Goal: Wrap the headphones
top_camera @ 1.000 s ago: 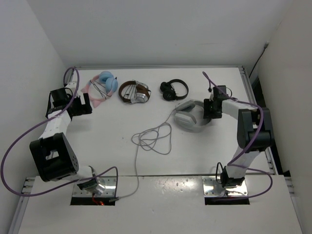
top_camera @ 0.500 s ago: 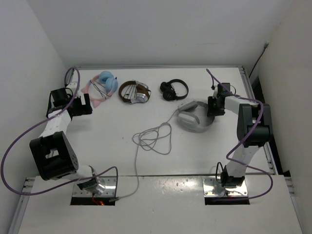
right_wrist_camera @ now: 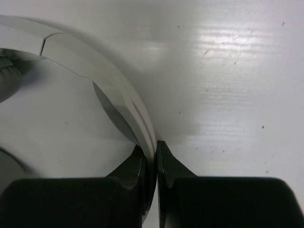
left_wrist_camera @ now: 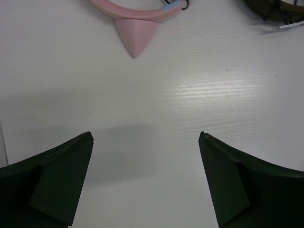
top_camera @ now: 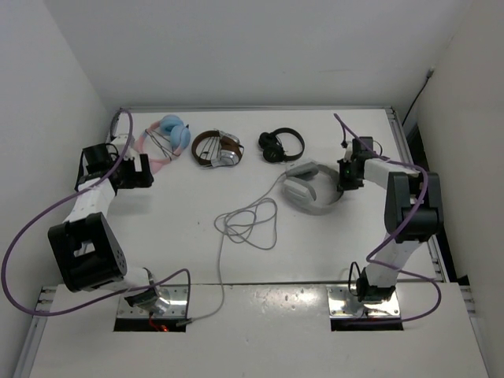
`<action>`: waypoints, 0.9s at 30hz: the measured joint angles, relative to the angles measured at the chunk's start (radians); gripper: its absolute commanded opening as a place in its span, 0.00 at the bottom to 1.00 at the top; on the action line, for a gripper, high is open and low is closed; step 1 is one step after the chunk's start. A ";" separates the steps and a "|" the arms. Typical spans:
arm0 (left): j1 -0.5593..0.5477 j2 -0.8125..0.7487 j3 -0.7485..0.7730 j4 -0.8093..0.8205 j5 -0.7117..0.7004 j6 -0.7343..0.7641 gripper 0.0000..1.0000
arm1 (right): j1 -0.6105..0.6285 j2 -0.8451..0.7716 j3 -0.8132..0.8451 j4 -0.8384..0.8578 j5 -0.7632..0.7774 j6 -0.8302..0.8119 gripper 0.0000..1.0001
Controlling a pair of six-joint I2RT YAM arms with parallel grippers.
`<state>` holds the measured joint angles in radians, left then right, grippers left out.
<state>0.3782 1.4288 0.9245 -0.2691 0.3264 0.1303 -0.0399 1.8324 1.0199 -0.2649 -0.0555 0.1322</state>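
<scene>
The white headphones lie on the table at the right, wide headband toward my right gripper. Their thin grey cable runs left into a loose tangle mid-table, then down to the near edge. My right gripper is shut on the headband; in the right wrist view the band curves down between the two black fingertips. My left gripper is open and empty over bare table at the far left; the left wrist view shows its fingers wide apart.
A pink-and-blue pair lies at the back left, its pink band just ahead of my left gripper. A brown-and-silver pair and a small black pair lie along the back. White walls enclose the table.
My right gripper has closed on the headband. My left gripper has shifted slightly to the right.
</scene>
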 measured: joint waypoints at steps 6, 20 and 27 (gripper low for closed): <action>-0.040 -0.079 -0.029 -0.099 0.154 0.167 0.99 | -0.037 -0.074 0.071 -0.166 -0.089 0.026 0.00; -0.310 -0.297 -0.305 -0.092 0.385 0.253 0.95 | -0.140 -0.272 0.518 -0.422 -0.488 -0.063 0.00; -0.415 -0.338 -0.362 0.096 0.483 0.065 0.95 | -0.168 -0.277 0.737 -0.408 -0.600 0.018 0.00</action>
<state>-0.0364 1.0908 0.5625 -0.1730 0.8093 0.1951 -0.2081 1.5558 1.7565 -0.6727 -0.6559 0.1497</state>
